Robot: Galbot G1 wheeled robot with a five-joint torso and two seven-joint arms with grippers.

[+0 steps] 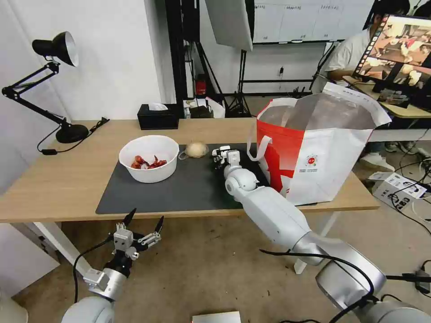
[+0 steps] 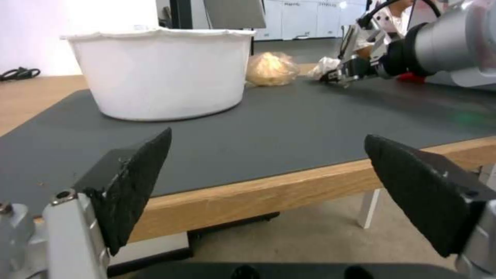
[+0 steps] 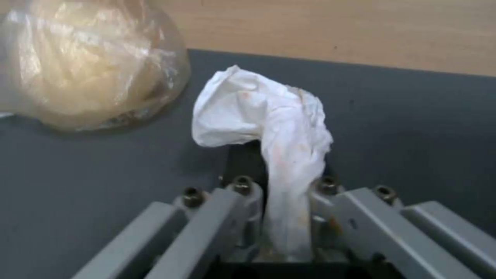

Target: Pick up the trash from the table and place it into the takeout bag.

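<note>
On the dark grey mat (image 1: 179, 188) of the table (image 1: 54, 179) stands a white bowl (image 1: 149, 158) with red scraps; in the left wrist view the bowl (image 2: 160, 73) is close ahead. A beige lump in clear plastic (image 1: 196, 149) (image 3: 83, 66) lies to the right of it. My right gripper (image 1: 220, 154) (image 3: 281, 182) is shut on a crumpled white tissue (image 3: 269, 116) just above the mat, beside the lump. The white and red takeout bag (image 1: 314, 148) stands open at the right. My left gripper (image 1: 143, 222) (image 2: 269, 166) is held open in front of the table's front edge.
A black tissue box (image 1: 157, 116) and a black desk lamp (image 1: 58, 89) stand at the back left of the table. Tripods, cables and a desk with a monitor (image 1: 399, 49) fill the room behind. A white box (image 1: 397, 186) lies on the floor at the right.
</note>
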